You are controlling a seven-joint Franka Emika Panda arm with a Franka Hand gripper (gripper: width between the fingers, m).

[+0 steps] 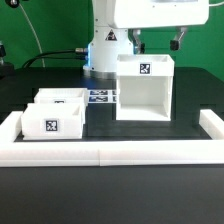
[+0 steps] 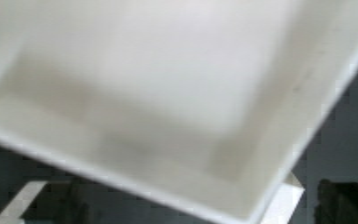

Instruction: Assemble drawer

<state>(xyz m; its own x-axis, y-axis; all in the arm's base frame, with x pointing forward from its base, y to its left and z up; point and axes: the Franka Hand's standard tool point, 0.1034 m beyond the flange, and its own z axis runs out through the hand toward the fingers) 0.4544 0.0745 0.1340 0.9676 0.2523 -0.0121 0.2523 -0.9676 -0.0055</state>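
**Above the tall box, fingers spread**

At the upper right of the exterior view you see the gripper [image 1: 156,43] just above the open-fronted box [image 1: 145,88]. Its fingers [image 2: 23,203] are spread wide and pinch nothing. At lower left, the rear tray [image 1: 60,99] sits just behind the front tray [image 1: 52,122], near the marker board [image 1: 100,97].

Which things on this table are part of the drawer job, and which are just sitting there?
For the job: box housing, near tray, far tray behind it, gripper above the housing.
Just lying about: marker board, white rail, black tabletop.
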